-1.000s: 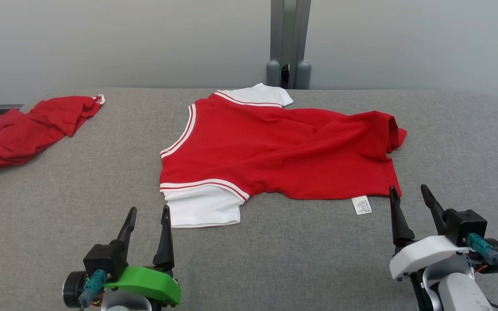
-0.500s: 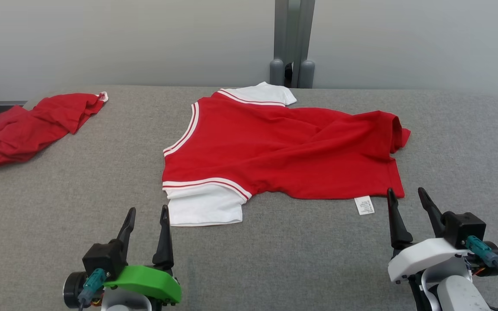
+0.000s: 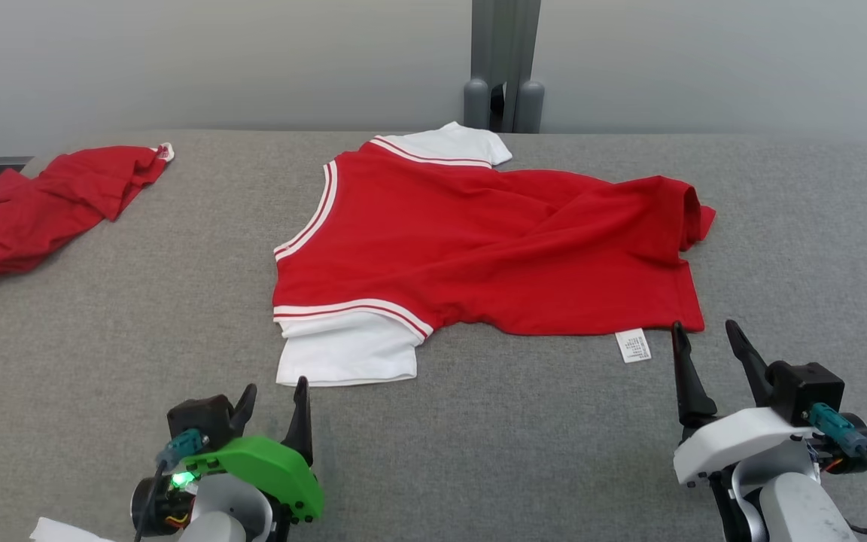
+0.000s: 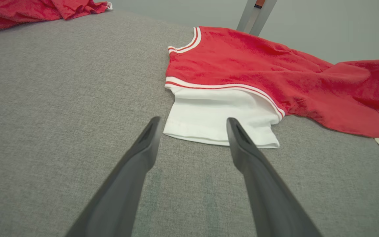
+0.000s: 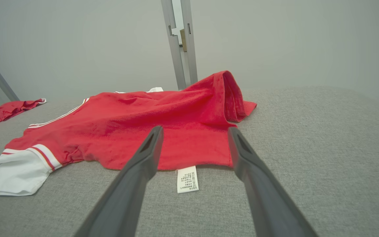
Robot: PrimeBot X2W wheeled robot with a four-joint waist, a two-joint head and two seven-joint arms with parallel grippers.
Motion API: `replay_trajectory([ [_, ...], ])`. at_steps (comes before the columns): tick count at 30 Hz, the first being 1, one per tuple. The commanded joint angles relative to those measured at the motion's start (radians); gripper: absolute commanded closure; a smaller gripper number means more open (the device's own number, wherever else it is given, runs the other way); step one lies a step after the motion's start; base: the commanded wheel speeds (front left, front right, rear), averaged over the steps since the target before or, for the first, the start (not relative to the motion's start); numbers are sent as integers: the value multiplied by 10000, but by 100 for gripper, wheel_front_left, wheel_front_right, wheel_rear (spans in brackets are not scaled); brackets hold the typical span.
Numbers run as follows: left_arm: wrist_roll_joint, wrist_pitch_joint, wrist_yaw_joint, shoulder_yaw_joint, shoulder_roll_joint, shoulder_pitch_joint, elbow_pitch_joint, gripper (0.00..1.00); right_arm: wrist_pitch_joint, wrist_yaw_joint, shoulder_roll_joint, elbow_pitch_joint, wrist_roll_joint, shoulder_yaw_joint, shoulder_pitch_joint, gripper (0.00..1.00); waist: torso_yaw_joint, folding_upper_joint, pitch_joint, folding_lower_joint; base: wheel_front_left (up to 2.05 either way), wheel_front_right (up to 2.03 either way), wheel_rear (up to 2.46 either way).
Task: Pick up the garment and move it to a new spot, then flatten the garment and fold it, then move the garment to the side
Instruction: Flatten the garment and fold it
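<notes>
The garment (image 3: 479, 248) lies spread at the centre of the table (image 3: 102, 361), with its long axis running 9 to 3 o'clock in the head view (collar end toward 9). Both claws stand fully spread and hold nothing. The left gripper (image 3: 275, 391) has the white sleeve (image 3: 347, 354) at its 12 o'clock. The right gripper (image 3: 703, 328) has the hem corner (image 3: 685, 309) at 12 o'clock, just beyond its tips. Each arm appears best placed for its own end.
</notes>
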Motion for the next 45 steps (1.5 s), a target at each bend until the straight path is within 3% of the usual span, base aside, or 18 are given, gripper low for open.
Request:
replay_trajectory([
  [1,-47,279,67,24,57,-288,213,0,22,-18,-25,-43,-33,2,-151,0,-126,0,241,0,0,0,0],
  [11,-2,1397,473,19,276,-1715,1728,0,-51,-18,-26,77,-56,138,-683,0,-705,0,1130,0,0,0,0],
  [22,-222,1299,530,56,228,-2547,2913,0,-44,-18,-24,317,-415,-37,-1023,0,-930,0,1586,0,0,0,0],
  [23,-217,1278,502,19,208,-2564,2969,18,34,-18,-27,378,-505,-119,-1084,0,-919,0,1597,0,0,0,0],
  [24,-237,1257,475,-32,181,-2593,3015,57,194,-18,-27,488,-645,-228,-1161,0,-898,0,1605,0,0,0,0],
  [26,-259,1180,434,-128,146,-2654,3064,100,498,-18,-16,725,-791,-403,-1387,0,-824,0,1623,0,0,0,0],
  [33,-128,724,352,-496,112,-2886,2968,100,1468,-18,-26,2216,-1374,-838,-2680,0,-395,0,1703,0,0,0,0],
  [42,-116,316,371,-975,57,-2867,2409,100,2203,-18,-27,5191,-1874,-1772,-4267,0,308,0,1885,0,0,0,0],
  [43,-119,307,403,-1015,54,-2801,2336,100,2275,-16,-15,5538,-1882,-1797,-4377,21,344,0,1883,0,0,0,0],
  [44,-121,290,415,-1042,54,-2759,2287,100,2311,-8,-2,5773,-1870,-1778,-4437,50,367,0,1879,0,0,0,0],
  [45,-129,255,420,-1067,52,-2709,2218,100,2278,-8,2,6003,-1778,-1749,-4526,64,387,0,1870,0,0,0,0],
])
